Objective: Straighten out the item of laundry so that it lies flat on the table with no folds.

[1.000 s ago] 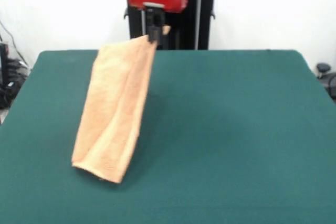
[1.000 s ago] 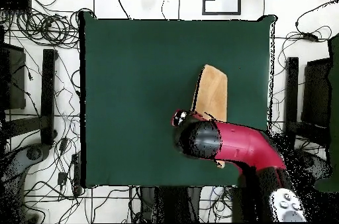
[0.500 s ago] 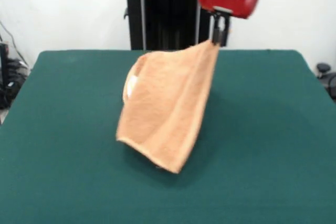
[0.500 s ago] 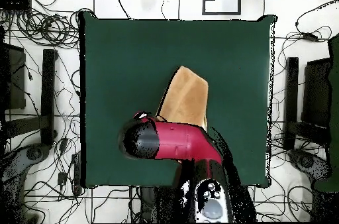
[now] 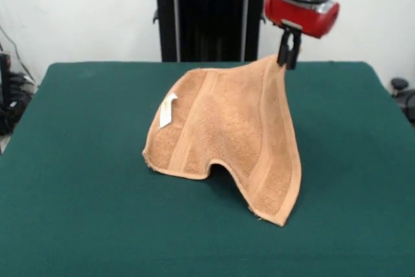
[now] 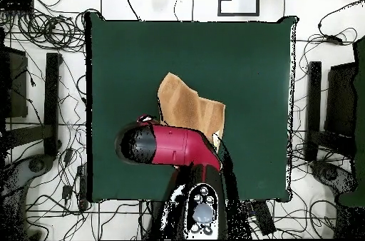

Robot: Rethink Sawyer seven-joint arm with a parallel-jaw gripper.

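The orange-tan terry towel [image 5: 227,131] hangs from one corner and drapes down onto the dark green table [image 5: 78,212]. Its lower edges rest on the table, with a raised arch in the front edge. Band stripes run down it and a small white tag [image 5: 168,109] shows on its left side. My gripper [image 5: 286,56] is shut on the towel's top corner, above the table's far right part. In the overhead view the towel [image 6: 187,108] lies near the table's [image 6: 142,53] middle, and my red arm [image 6: 167,145] hides the gripper and part of the towel.
The robot's black pedestal [image 5: 207,17] stands behind the table's far edge. Cables and stands [image 6: 43,74] lie on the floor around the table. A black object [image 5: 399,85] sits beyond the table's right edge.
My gripper has carried the held corner from the middle to the right in the front view. The towel has opened from a narrow hanging fold into a wide drape with its lower edges on the table.
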